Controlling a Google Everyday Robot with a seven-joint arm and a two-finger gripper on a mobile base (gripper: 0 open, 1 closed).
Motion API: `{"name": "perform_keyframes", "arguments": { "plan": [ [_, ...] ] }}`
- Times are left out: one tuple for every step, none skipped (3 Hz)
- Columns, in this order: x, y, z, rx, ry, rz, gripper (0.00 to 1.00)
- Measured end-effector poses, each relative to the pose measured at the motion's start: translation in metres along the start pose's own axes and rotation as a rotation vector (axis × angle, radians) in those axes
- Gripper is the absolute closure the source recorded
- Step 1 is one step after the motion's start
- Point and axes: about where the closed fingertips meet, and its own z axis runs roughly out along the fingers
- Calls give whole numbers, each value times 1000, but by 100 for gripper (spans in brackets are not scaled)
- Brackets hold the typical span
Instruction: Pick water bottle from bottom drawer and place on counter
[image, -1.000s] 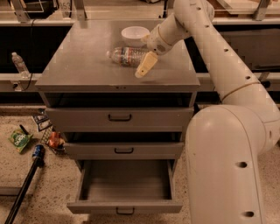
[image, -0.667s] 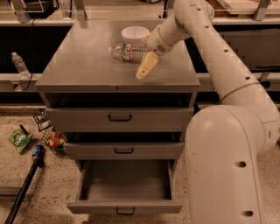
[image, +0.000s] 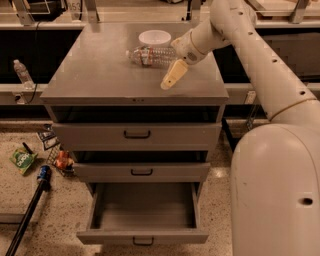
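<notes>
The water bottle (image: 150, 55) lies on its side on the grey counter (image: 100, 70), near the back middle, just in front of a white bowl (image: 155, 37). My gripper (image: 175, 65) hovers over the counter at the bottle's right end. It is open: one beige finger (image: 170, 76) points down and to the left, clear of the bottle. The other finger is hidden behind the bottle and wrist. The bottom drawer (image: 145, 235) is pulled out and its inside shows nothing in it.
The two upper drawers (image: 137, 134) are slightly ajar. Another clear bottle (image: 21, 71) stands on the left ledge. A green packet (image: 22, 160), a red can (image: 62, 160) and a dark pole (image: 30, 210) lie on the floor at the left. My arm fills the right side.
The bottle has shifted a little toward the back of the counter, away from the visible finger. The gripper has stayed almost in place.
</notes>
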Motion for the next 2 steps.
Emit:
{"name": "perform_keyframes", "arguments": {
  "plan": [
    [5, 2, -14, 31, -37, 22, 0],
    [-1, 10, -62, 128, -109, 12, 0]
  ]
}}
